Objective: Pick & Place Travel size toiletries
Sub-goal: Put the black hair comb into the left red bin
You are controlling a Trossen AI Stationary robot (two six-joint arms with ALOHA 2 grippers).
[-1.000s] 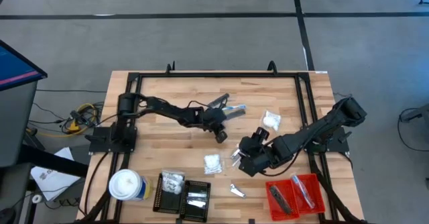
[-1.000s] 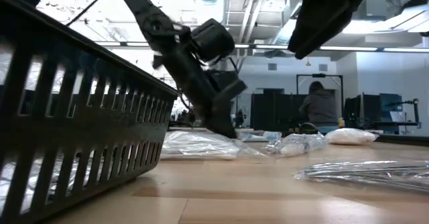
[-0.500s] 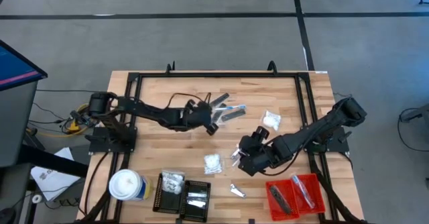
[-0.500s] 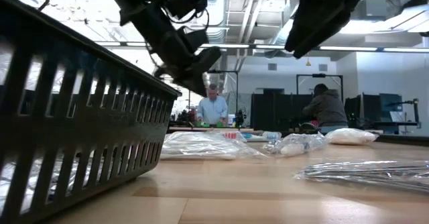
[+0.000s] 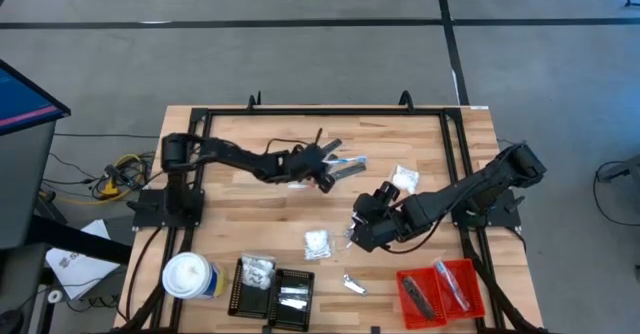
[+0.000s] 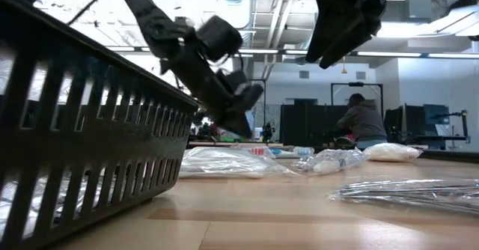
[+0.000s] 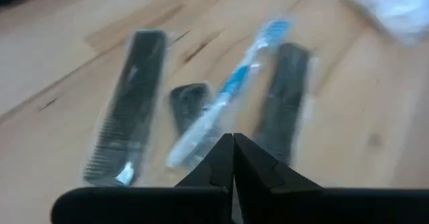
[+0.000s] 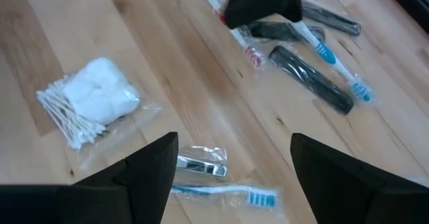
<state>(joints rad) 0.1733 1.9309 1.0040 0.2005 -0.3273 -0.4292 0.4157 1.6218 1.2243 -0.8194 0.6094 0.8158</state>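
My left gripper (image 5: 322,172) is shut and hovers just above a cluster at the table's far middle: two dark grey combs (image 7: 126,100) (image 7: 285,96), a short dark bar (image 7: 186,103) and a blue toothbrush (image 7: 231,83) in a clear wrapper. In the low view the left gripper (image 6: 241,123) hangs clear of the tabletop. My right gripper (image 8: 234,158) is open and held high over the table's middle. Below it lie a cotton-swab packet (image 8: 87,106), a silvery sachet (image 8: 201,160) and another blue toothbrush (image 8: 224,194). All items lie flat on the wood.
A white puffy packet (image 5: 405,179) lies toward the right, another (image 5: 317,242) in the near middle, and a silvery sachet (image 5: 354,285) nearer still. The black tray (image 5: 275,292), the red tray (image 5: 445,289) and a white-topped canister (image 5: 190,275) line the near edge.
My left gripper rose from near the tabletop, swung back toward the left, then came down again toward the far edge, ending over the combs and toothbrush. My right gripper shifted a little toward the far edge. No item moved.
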